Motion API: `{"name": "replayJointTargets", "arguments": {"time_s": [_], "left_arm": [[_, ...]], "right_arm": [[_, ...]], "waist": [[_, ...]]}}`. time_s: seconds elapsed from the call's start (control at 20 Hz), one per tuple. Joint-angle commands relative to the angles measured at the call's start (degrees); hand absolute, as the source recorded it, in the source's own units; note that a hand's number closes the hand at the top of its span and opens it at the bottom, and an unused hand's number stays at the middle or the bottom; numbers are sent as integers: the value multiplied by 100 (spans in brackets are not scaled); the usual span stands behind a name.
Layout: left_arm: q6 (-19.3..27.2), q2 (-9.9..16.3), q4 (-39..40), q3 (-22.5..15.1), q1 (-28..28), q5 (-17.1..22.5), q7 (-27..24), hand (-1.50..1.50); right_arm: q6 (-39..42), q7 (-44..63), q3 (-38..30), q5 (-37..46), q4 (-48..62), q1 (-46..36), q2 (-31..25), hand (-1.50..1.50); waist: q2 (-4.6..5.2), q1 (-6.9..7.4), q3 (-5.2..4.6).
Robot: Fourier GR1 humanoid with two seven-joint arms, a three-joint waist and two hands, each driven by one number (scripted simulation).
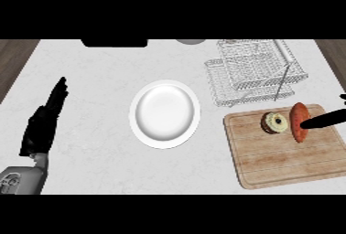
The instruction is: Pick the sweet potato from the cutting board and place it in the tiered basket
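- The potato [299, 121] lies on the board [283, 160] at 3 o'clock, just beside a donut [274, 122]; it is not yet lifted.
- The right hand [326, 119] reaches over it from the right edge; I cannot tell if it grasps.
- The left hand [46, 119] rests released at 9 o'clock.
- The basket [255, 73] at 1 o'clock holds nothing; the carrying and placing are left.

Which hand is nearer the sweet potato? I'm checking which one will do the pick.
The right hand: its fingers come in from the right edge and lie across the sweet potato on the cutting board. The left hand rests open at the far left, beyond the white plate.
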Motion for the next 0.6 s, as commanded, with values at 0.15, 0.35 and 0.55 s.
{"name": "replayJointTargets", "arguments": {"time_s": [0.15, 0.35, 0.55], "left_arm": [[-112, -61, -73, 91, 18, -175, -59, 0], [-278, -56, 497, 320, -250, -60, -288, 0], [-350, -102, 333, 320, -276, -109, -44, 0]], "right_arm": [[227, 714, -75, 281, 182, -299, 209, -150], [-4, 482, -19, 495, 688, -430, 580, -150], [273, 421, -295, 365, 610, -192, 504, -150]], "waist": [[2, 10, 1], [17, 24, 2], [4, -7, 2]]}}
